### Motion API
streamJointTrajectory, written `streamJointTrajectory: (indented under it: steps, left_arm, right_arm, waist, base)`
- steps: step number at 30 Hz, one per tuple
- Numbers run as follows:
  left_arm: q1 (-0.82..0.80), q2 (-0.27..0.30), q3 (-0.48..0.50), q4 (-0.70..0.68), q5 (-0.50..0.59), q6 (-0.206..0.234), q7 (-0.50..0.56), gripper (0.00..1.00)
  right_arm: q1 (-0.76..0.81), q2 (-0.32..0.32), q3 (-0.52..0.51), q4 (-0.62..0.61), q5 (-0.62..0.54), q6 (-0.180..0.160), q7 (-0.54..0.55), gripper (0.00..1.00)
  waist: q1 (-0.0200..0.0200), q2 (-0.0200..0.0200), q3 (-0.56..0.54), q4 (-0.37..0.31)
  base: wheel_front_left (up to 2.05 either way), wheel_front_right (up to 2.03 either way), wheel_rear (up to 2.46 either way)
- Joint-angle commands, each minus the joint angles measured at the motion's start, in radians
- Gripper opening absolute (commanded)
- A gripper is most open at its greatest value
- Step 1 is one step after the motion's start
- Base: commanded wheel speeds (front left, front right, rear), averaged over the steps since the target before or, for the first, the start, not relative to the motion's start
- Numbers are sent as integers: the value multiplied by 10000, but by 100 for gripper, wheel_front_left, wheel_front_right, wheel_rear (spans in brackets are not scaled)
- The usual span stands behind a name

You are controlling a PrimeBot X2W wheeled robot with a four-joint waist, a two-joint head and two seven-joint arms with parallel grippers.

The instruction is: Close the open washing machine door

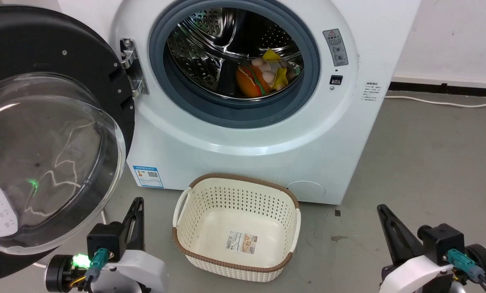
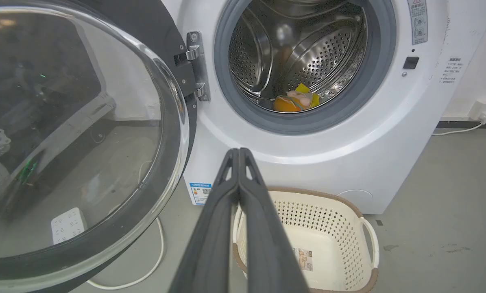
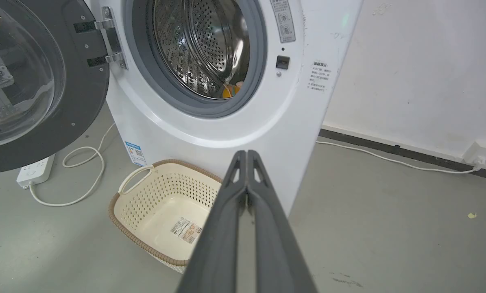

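The door (image 1: 51, 154) stands open off the washer's (image 1: 234, 150) left edge with its rim cut off and toys (image 1: 263, 77) half hidden in the drum (image 1: 210, 36), while the left gripper (image 2: 238, 151) and right gripper (image 3: 247, 152) show jaws pressed together, empty.

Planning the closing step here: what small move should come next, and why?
Probably raise the left gripper toward the black rim of the large round glass-centred door: it stands swung wide open beside that gripper, hinged on the white front-loading washing machine. The left and the right gripper have their fingers shut, touching nothing.
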Motion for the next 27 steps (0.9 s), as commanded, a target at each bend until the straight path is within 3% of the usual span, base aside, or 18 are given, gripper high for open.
streamJointTrajectory:
  steps: [1,27]
  left_arm:
    - [141,-7,20,-41,28,-43,3,0]
    - [141,-7,20,-41,28,-43,3,0]
  right_arm:
    - [-140,1,-16,-51,-76,8,5,0]
    - [-140,1,-16,-51,-76,8,5,0]
  waist:
    - [0,-1,0,0]
    - [0,-1,0,0]
  base:
    - [0,0,0]
    - [0,0,0]
